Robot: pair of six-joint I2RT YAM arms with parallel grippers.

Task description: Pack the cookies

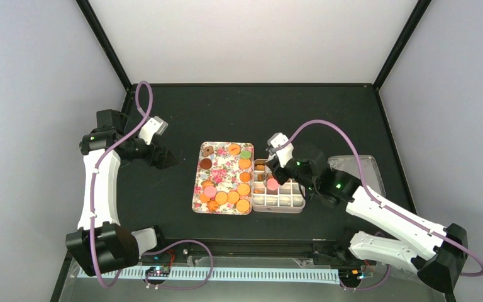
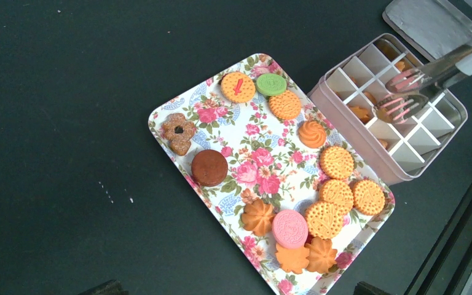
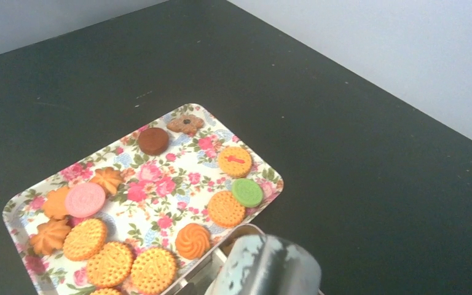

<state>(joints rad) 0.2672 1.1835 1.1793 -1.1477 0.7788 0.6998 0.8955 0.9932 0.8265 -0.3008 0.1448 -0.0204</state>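
On tray [image 2: 246, 142] — cookies [image 2: 336, 161] round, mostly orange | left end effector [image 1: 168, 158] apart | right end effector [image 1: 278, 167] clamps tongs [image 2: 433, 67]

The tongs [image 3: 264, 267] are blurred, the tray [image 3: 160, 215] cut off.

No legible text; red stroke on one cookie [image 2: 238, 86]
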